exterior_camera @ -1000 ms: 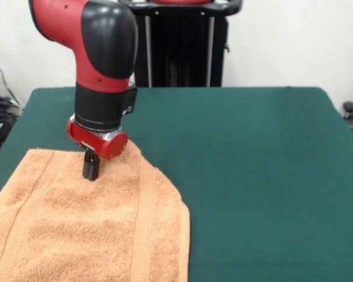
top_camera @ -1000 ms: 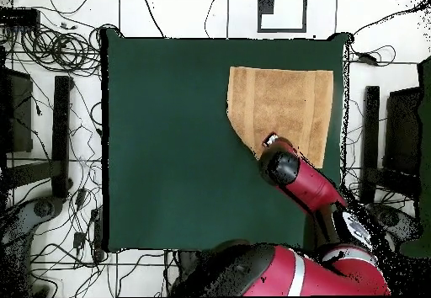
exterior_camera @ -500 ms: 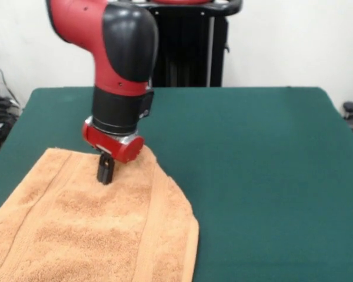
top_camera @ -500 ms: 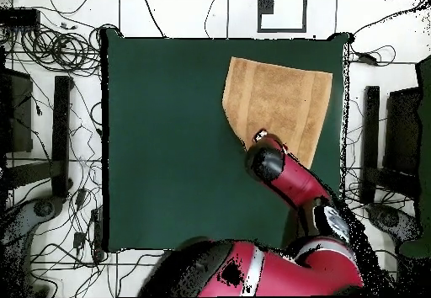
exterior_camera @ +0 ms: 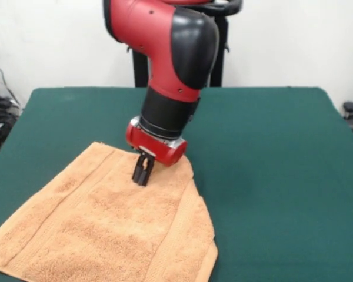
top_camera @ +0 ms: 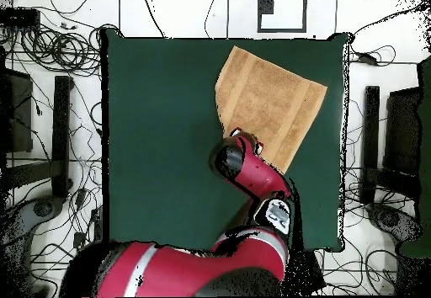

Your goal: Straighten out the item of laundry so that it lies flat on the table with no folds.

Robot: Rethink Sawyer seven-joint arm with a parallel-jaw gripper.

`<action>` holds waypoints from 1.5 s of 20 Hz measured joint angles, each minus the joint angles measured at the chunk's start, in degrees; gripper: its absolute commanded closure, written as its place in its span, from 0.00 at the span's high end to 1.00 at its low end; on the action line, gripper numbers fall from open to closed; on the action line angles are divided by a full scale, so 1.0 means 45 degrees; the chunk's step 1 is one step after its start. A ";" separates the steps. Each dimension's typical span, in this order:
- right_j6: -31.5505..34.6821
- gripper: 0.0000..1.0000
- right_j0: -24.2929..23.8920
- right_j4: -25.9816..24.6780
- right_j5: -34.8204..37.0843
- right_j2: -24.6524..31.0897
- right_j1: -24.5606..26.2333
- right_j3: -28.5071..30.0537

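The peach terry towel (exterior_camera: 112,226) lies on the green table (exterior_camera: 270,147), turned at an angle, at the front left in the front view. Its far corner is drawn in under my gripper (exterior_camera: 142,174), so that end looks cut off rather than square. The gripper points down, its fingers together and pinched into the cloth near a border band. In the overhead view the towel (top_camera: 269,101) sits askew at the upper right of the table (top_camera: 160,126). The arm (top_camera: 248,168) covers the gripper and the towel's nearest corner there.
The towel's front left corner lies close to the table's edge in the front view. The black pedestal (exterior_camera: 217,59) stands behind the table. Cables (top_camera: 59,46) and black stands (top_camera: 61,135) lie on the floor around the table.
The gripper has moved to the right in the front view, dragging the pinched towel corner with it. The towel has swung round from square with the table to a slanted lie.
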 measured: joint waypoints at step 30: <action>0.0003 0.00 -0.1402 0.0172 0.0047 0.1096 -0.0569 0.0402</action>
